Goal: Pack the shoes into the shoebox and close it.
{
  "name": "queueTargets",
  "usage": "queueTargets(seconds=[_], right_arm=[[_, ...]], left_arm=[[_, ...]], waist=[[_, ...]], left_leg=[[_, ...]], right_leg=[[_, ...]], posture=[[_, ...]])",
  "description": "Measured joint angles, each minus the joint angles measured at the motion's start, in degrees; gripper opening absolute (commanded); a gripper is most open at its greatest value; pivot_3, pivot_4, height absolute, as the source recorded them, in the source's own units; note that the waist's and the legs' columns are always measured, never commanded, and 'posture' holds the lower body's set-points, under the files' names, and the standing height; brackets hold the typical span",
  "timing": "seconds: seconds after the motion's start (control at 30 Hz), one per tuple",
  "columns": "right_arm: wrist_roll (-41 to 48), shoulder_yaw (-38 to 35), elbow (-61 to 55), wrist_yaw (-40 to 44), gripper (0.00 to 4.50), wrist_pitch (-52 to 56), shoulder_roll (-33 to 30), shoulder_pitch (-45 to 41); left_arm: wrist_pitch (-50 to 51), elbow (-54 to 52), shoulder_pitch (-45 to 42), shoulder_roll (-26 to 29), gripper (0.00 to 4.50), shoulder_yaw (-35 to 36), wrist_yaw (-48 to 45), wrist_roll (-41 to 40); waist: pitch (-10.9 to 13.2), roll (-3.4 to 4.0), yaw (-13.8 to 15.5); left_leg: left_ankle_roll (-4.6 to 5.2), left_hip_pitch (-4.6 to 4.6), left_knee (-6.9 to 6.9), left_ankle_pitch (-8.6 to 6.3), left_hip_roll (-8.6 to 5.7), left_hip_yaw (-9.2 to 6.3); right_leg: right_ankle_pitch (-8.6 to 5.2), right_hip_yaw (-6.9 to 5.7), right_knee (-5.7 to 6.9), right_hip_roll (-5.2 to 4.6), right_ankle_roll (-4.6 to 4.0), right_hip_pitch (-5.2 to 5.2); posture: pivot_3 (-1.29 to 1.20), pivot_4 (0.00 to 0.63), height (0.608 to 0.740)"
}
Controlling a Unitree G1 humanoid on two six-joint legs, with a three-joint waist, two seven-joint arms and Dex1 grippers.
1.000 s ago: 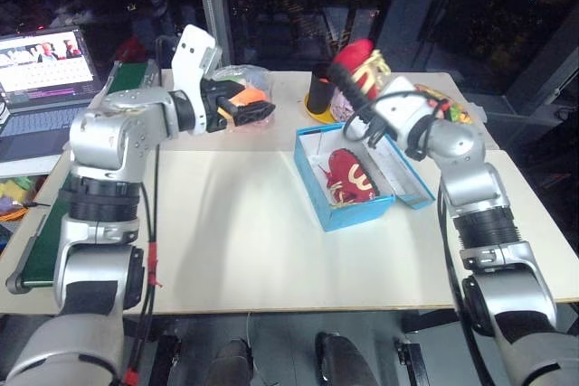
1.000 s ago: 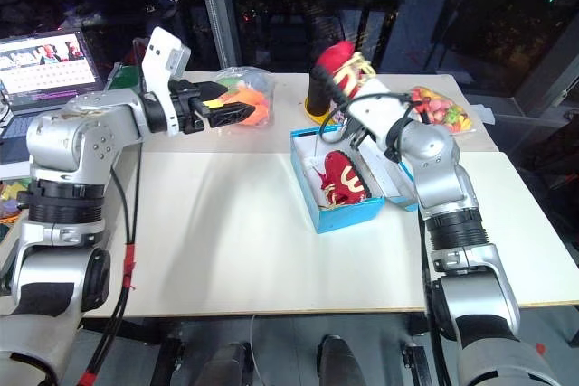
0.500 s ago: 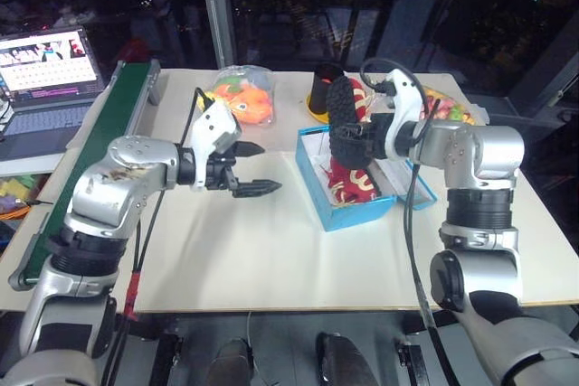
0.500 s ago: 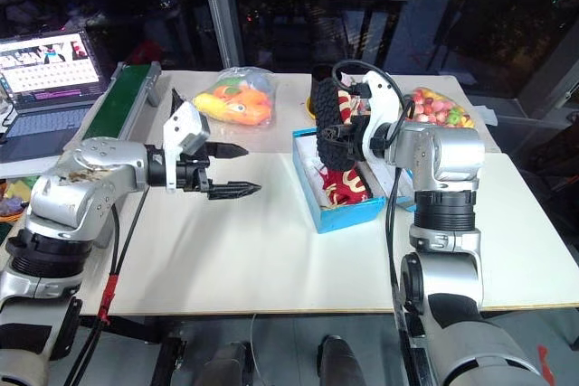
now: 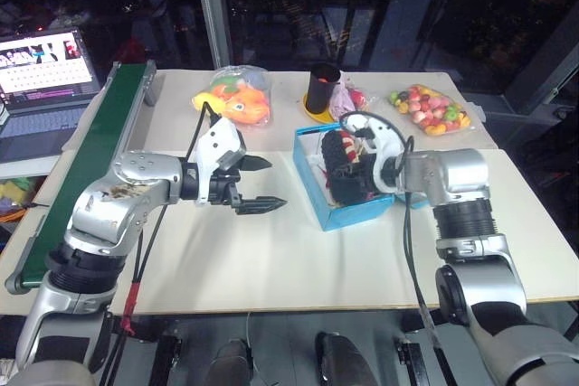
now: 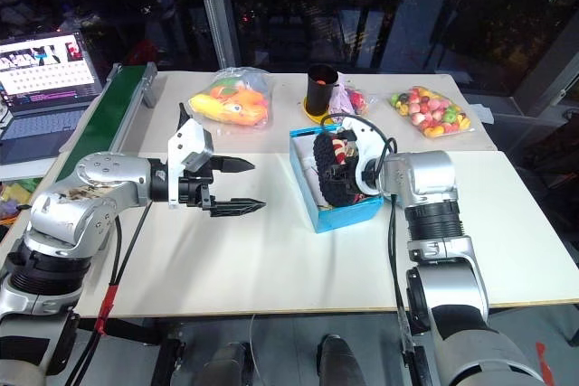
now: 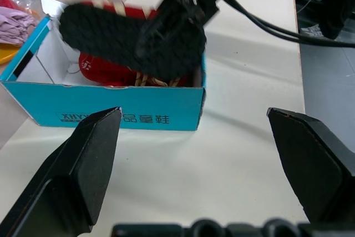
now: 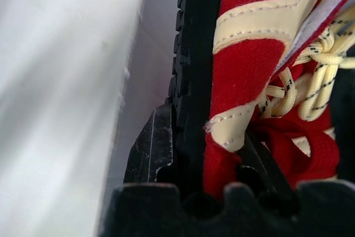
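The cyan shoebox [image 5: 358,215] stands open right of the table's middle, its flap lid [image 5: 419,199] lying out on the right side. One red shoe [image 7: 103,70] lies inside it. My right gripper [image 5: 364,171] is shut on the second red shoe [image 5: 343,169] and holds it down in the box, on edge, with the black knobbly sole [image 7: 126,40] turned toward my left arm. In the right wrist view the black fingers [image 8: 151,149] clamp the sole and red upper [image 8: 244,76]. My left gripper [image 5: 274,183] hovers open and empty over the table, left of the box.
Along the table's back stand an orange toy in a clear bag [image 5: 234,98], a black cup [image 5: 321,88] on a yellow saucer, and a bag of coloured sweets [image 5: 425,107]. A green conveyor belt [image 5: 90,151] runs down the left edge, with a laptop [image 5: 41,59] beyond it.
My right gripper has come down with the shoe from above the cup into the box, rolling so the sole faces sideways. The left gripper has drawn back from the toy bag and sunk, staying open.
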Motion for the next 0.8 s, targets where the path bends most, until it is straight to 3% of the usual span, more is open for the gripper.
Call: queueTargets(seconds=[0.3, 0.43, 0.63, 0.7, 0.8], right_arm=[[-8.4, 12.71, 18.28, 8.6, 0.48, -19.4, 0.79, -3.57], [-12.56, 15.26, 26.99, 10.91, 0.48, -26.03, 2.28, -6.68], [-15.77, 15.53, 35.65, 11.87, 0.48, -30.94, 4.59, -9.99], [-16.12, 15.44, 37.05, 12.33, 1.47, -31.3, 4.9, -10.61], [-17.4, 15.17, 38.58, 13.57, 2.41, -31.14, 5.21, -10.96]], left_arm=[[0.05, -1.18, 2.72, -0.09, 4.5, 0.6, 2.18, -0.08], [0.09, -2.32, 3.53, -0.22, 4.5, 0.66, 3.17, -0.09], [0.11, -2.96, 4.28, -0.74, 4.5, 0.69, 4.75, -0.15], [0.13, -3.06, 4.51, -0.83, 4.5, 0.68, 5.13, -0.19], [0.13, -3.73, 4.63, -0.92, 4.5, 0.68, 5.44, -0.21]], waist=[[-0.03, -0.03, 0.41], [-0.12, -0.13, 0.33], [-0.33, -0.25, 0.17], [-0.34, -0.25, 0.18], [-0.35, -0.26, 0.21]], left_leg=[[0.0, 0.26, 0.01, 0.0, -0.01, -0.02], [-0.01, 0.99, -0.03, -0.02, 0.0, -0.04], [-0.01, 1.27, -0.03, -0.02, 0.0, -0.04], [-0.01, 1.27, -0.03, -0.02, 0.0, -0.04], [-0.01, 1.18, -0.03, -0.02, 0.0, -0.04]], right_leg=[[-0.17, 0.01, -0.13, 0.0, 0.28, 0.38], [-0.27, -0.02, -0.36, 0.02, 0.44, 1.14], [-0.29, 0.02, -0.28, 0.03, 0.44, 1.35], [-0.29, 0.03, -0.27, 0.03, 0.44, 1.35], [-0.29, 0.03, -0.28, 0.03, 0.44, 1.27]], posture=[[0.0, 0.15, 0.733], [0.0, 0.15, 0.733], [0.0, 0.15, 0.733], [0.0, 0.15, 0.733], [0.0, 0.15, 0.733]])
